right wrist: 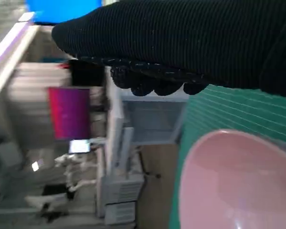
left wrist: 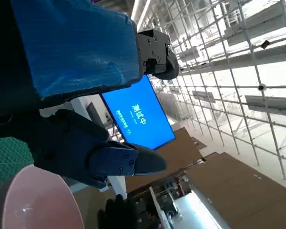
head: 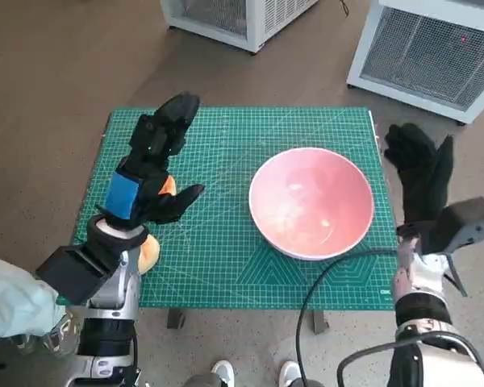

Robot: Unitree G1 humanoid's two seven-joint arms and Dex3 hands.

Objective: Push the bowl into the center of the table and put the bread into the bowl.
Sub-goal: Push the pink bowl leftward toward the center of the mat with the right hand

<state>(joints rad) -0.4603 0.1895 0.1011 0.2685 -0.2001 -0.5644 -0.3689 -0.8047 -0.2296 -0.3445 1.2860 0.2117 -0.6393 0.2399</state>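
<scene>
Head view: the black, blue-taped left hand (head: 157, 165) hovers at centre left, fingers spread, holding nothing. The black-gloved right hand (head: 419, 173) stands at the right edge, fingers extended, empty, just beside the wide pink ceramic bowl (head: 311, 201). Only the left is over a green gridded cutting mat (head: 226, 266) on brown floor; white mesh cabinets (head: 423, 48) fill the top. An orange-tan bread roll (head: 151, 246) lies under the left wrist.

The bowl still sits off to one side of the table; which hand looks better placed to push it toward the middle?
Probably the right hand: it is open just outside the bowl. The left hand is raised above the bread.
</scene>
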